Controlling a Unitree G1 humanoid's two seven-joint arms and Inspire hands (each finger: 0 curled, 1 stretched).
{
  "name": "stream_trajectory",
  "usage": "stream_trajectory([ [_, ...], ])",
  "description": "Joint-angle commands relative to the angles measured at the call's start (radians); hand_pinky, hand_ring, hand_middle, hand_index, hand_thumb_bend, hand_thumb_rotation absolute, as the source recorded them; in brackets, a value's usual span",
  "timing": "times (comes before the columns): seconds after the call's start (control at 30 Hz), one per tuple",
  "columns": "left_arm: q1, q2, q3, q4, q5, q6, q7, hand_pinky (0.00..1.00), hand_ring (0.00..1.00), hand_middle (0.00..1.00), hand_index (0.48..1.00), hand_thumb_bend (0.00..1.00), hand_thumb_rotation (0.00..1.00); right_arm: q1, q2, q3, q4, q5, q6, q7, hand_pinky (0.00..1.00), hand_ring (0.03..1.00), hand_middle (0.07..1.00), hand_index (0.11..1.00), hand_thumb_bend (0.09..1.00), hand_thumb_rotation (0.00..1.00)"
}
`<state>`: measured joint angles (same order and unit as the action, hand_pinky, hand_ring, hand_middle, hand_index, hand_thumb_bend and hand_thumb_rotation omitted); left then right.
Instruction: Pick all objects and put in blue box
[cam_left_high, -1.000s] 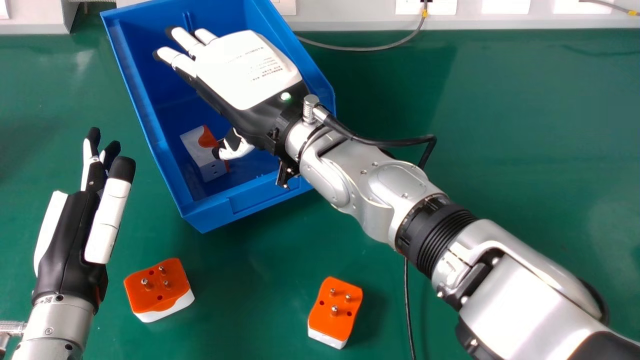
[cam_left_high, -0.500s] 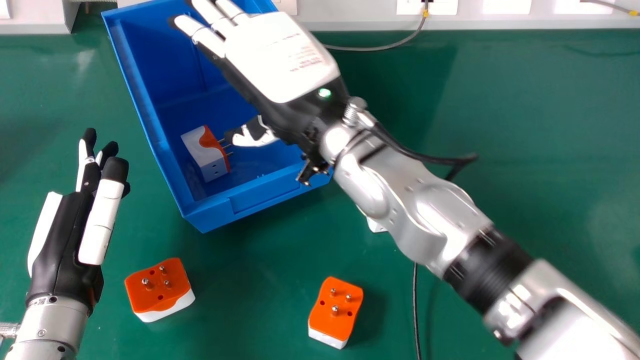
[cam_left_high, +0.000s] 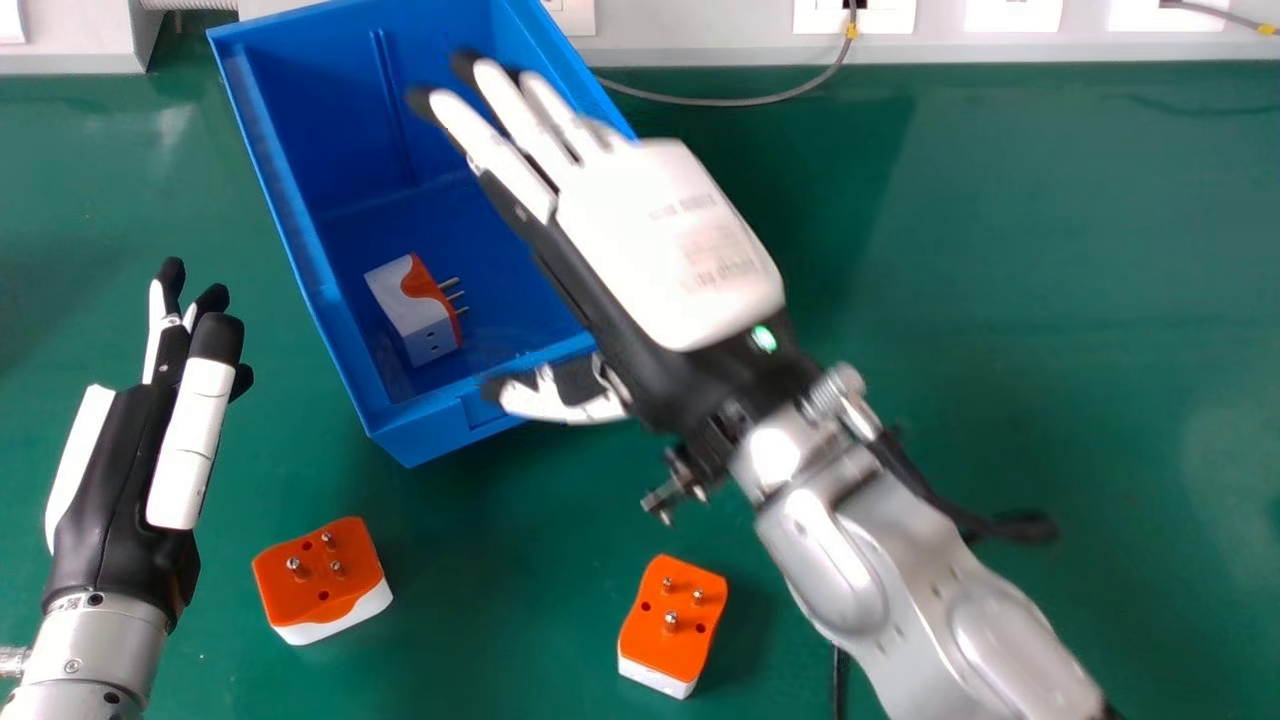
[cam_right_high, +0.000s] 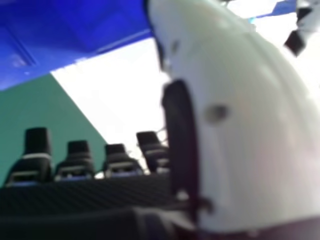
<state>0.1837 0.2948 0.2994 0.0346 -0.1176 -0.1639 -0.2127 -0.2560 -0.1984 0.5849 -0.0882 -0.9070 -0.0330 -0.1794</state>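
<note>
Right hand over right side of blue box; fingers straight, thumb spread apart. One plug adapter inside; left adapter, right adapter on near table. Left hand far left, fingers extended.

The box is blue; the table is green.

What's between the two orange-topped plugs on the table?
Nothing: in the head view, the stretch from the left plug to the right plug is bare green table.
</note>
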Motion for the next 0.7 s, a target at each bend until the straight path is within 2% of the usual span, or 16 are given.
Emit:
stream_trajectory([
  [0.0, -0.002, 0.015, 0.006, -0.027, 0.0, -0.003, 0.0, 0.95, 1.0, 1.0, 1.0, 0.88, 1.0, 0.065, -0.02, -0.016, -0.091, -0.021, -0.02, -0.022, 0.88, 0.983, 1.0, 0.948, 0.63, 0.1],
  [0.17, 0.004, 0.012, 0.007, -0.041, -0.001, 0.005, 0.001, 0.95, 1.0, 1.0, 1.0, 0.88, 1.0, 0.19, -0.056, -0.031, -0.125, -0.07, -0.06, -0.13, 0.9, 0.99, 1.0, 0.953, 0.621, 0.13],
  [0.27, 0.004, 0.011, 0.009, -0.038, -0.004, 0.005, 0.0, 0.95, 1.0, 1.0, 1.0, 0.88, 1.0, 0.253, -0.071, -0.055, -0.141, -0.091, -0.073, -0.189, 0.91, 0.992, 1.0, 0.955, 0.614, 0.14],
  [0.37, 0.005, 0.011, 0.009, -0.04, -0.004, 0.006, -0.001, 0.95, 1.0, 1.0, 1.0, 0.88, 1.0, 0.31, -0.078, -0.095, -0.166, -0.062, -0.091, -0.21, 0.91, 0.993, 1.0, 0.955, 0.611, 0.14],
  [0.5, 0.008, 0.008, 0.011, -0.048, -0.014, 0.011, -0.005, 0.95, 0.99, 1.0, 1.0, 0.88, 1.0, 0.36, -0.088, -0.156, -0.18, -0.044, -0.11, -0.251, 0.91, 0.993, 1.0, 0.955, 0.607, 0.16],
  [0.67, 0.003, 0.007, 0.011, -0.042, -0.014, 0.008, -0.004, 0.94, 0.99, 1.0, 1.0, 0.88, 1.0, 0.391, -0.092, -0.226, -0.185, -0.047, -0.09, -0.252, 0.91, 0.991, 1.0, 0.948, 0.605, 0.16],
])
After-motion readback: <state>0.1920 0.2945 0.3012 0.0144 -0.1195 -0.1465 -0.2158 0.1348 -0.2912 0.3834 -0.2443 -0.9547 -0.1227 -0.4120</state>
